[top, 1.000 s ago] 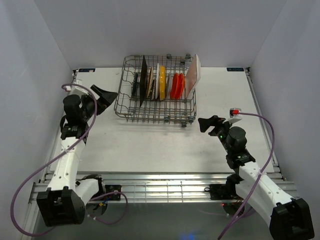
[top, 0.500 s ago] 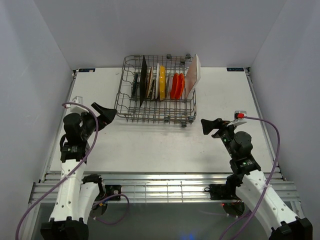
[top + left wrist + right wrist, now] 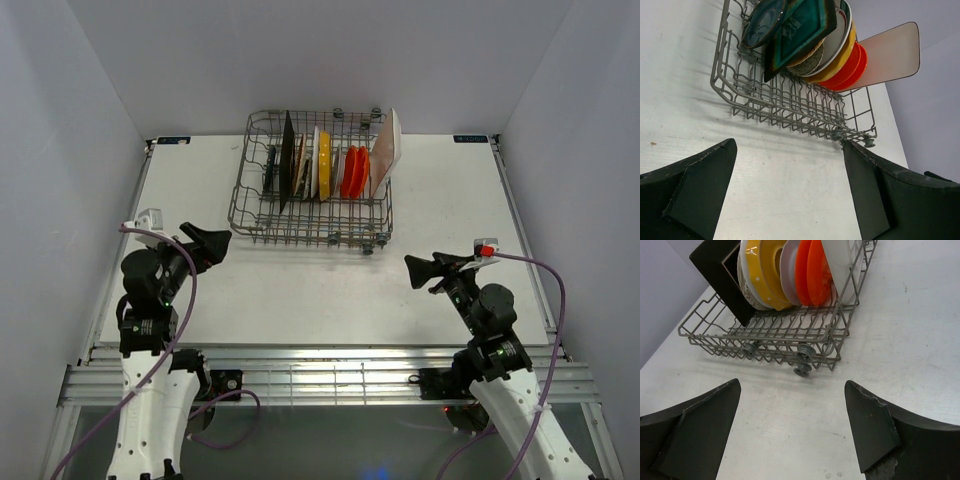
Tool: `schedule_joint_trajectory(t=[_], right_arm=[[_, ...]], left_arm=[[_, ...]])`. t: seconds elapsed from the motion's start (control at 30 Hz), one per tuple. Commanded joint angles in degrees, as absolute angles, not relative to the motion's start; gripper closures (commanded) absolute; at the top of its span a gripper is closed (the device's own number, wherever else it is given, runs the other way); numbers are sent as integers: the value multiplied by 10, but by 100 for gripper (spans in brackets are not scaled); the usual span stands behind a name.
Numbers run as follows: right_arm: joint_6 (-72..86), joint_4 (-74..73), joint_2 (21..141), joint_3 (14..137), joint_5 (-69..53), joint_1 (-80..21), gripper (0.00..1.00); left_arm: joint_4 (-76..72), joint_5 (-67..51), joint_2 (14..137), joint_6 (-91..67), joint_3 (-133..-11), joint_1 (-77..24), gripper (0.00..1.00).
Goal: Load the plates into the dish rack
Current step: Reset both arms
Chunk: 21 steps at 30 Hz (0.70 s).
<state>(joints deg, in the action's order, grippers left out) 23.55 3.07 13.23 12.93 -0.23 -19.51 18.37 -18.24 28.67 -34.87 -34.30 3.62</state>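
In one dish rack (image 3: 248,205) | at least eight plates (image 3: 324,165), on edge

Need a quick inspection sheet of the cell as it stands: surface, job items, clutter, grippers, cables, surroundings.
Surface: white table, bare in front of the rack.
Job's things: dish rack at the far middle; plates stand on edge inside it, white rectangular plate at its right end. No plates on the table. Exact count unclear.
Clutter: nothing seen.
Grippers: left gripper open, holding nothing, near the rack's front left corner; right gripper open, holding nothing, in front and to the right of the rack.
Cables: purple cables loop off both arms, clear of the rack.
Surroundings: plain white walls; metal frame rails at the near edge.
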Motion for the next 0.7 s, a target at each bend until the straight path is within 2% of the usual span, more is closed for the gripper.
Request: schedule_joint_trajectory(t=[0.0, 0.13, 0.67], right_arm=[[233, 16, 94, 105, -4, -194, 10], [231, 1, 75, 98, 28, -194, 10], [231, 4, 84, 82, 43, -194, 10]], left_arm=[[201, -183, 270, -337, -338, 36, 2], [201, -163, 236, -339, -331, 35, 2], [201, -178, 242, -339, -331, 36, 2]])
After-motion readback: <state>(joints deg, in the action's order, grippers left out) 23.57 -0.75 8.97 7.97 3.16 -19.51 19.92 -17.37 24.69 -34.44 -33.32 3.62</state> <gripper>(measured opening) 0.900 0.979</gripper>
